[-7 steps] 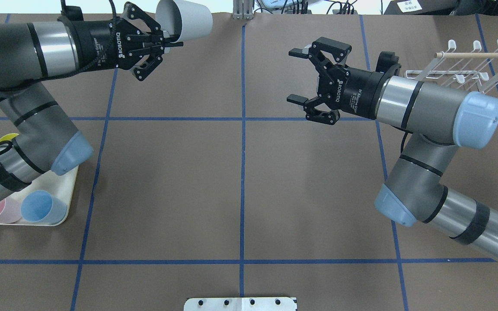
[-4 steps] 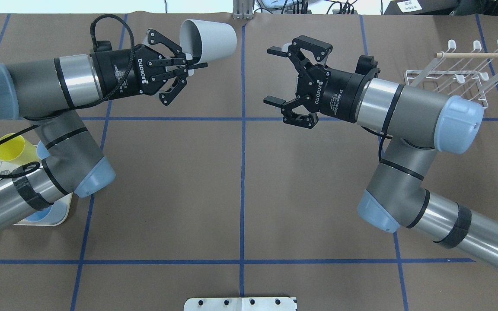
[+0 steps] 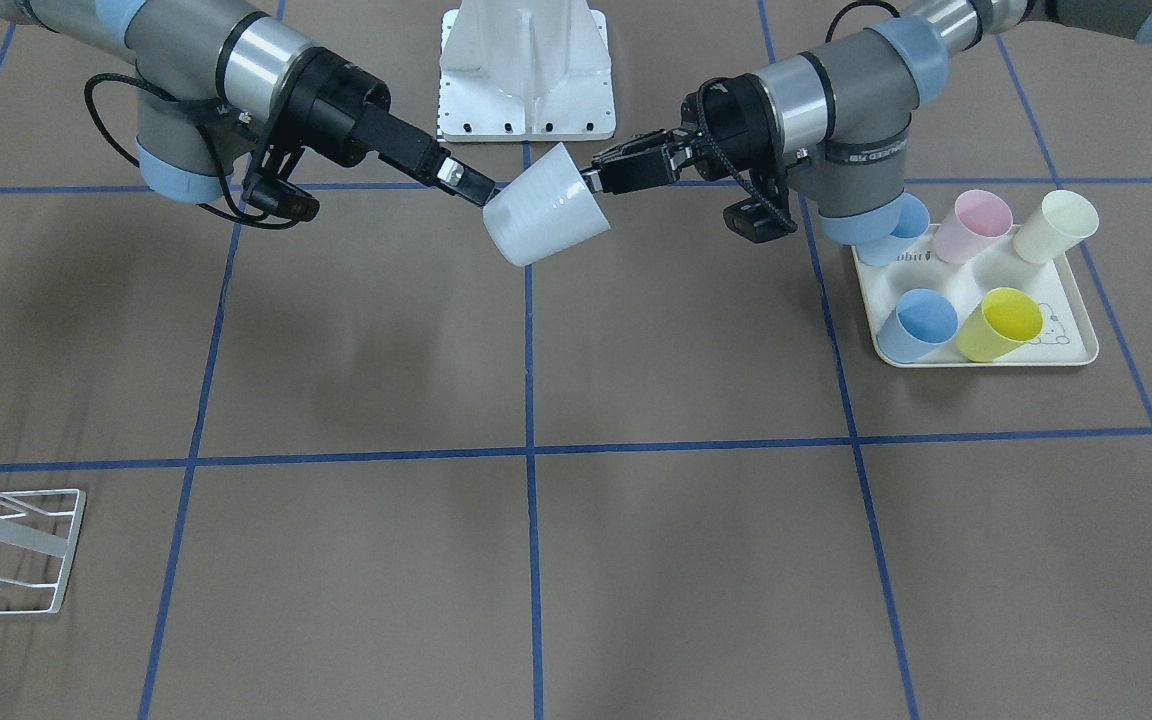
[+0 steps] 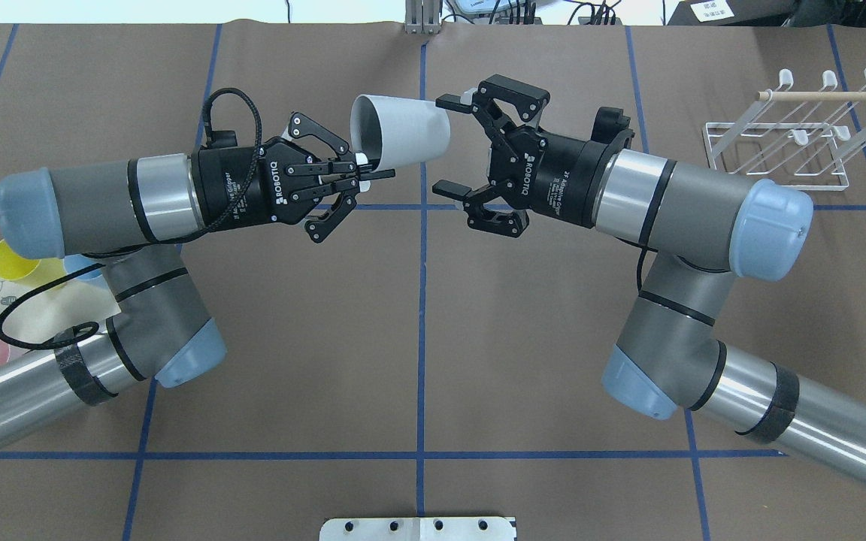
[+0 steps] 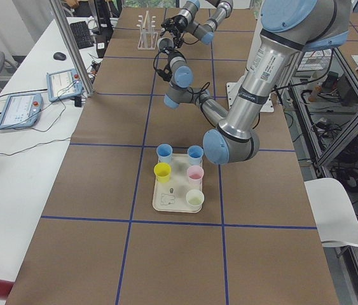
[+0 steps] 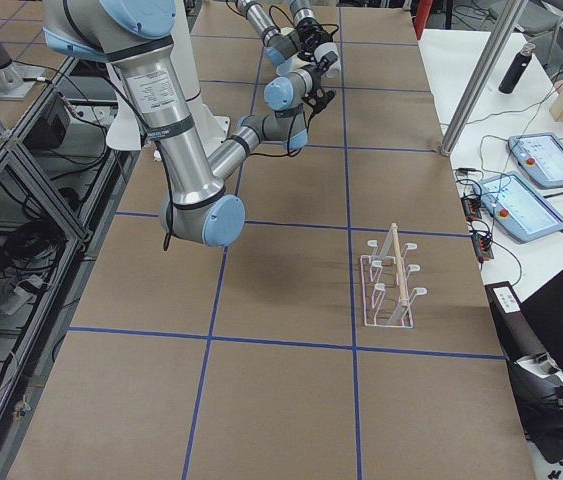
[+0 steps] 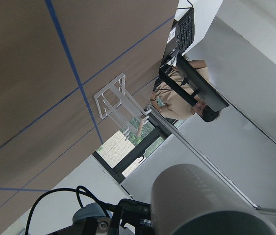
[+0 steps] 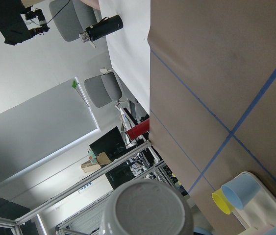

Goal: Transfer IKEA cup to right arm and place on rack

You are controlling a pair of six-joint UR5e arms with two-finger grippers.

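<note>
Landmark: the centre tape line (image 4: pixel 422 315), the long blue strip running straight out from the robot. White cup (image 4: pixel 401 139) is in the air over that line, lying on its side, mouth toward the robot's left, closed bottom toward its right and just past the line. Left gripper (image 4: pixel 374 170) sits on the left side of the line; its fingers are pinched together on the cup's rim, one inside the mouth and one outside the wall. Right gripper (image 4: pixel 442 143) faces it from the right side of the line, jaws spread wide with the cup's bottom end between them. The far finger lies just beside the cup's bottom edge, possibly touching, though the overhead view does not settle it; the near finger is well apart from the cup. The right wrist camera looks straight at the round bottom. The rack (image 4: pixel 779 146) stands on the table well to the right of the line, toward the far edge, with no cup on its pegs. Well to the left of the line, nearer the robot, a cream tray (image 3: pixel 1066 350) carries a yellow cup (image 3: pixel 1001 322), a pink cup (image 3: pixel 978 225), a cream cup (image 3: pixel 1061 225) and a blue cup (image 3: pixel 926 322); a second blue one is partly hidden by the left arm.
</note>
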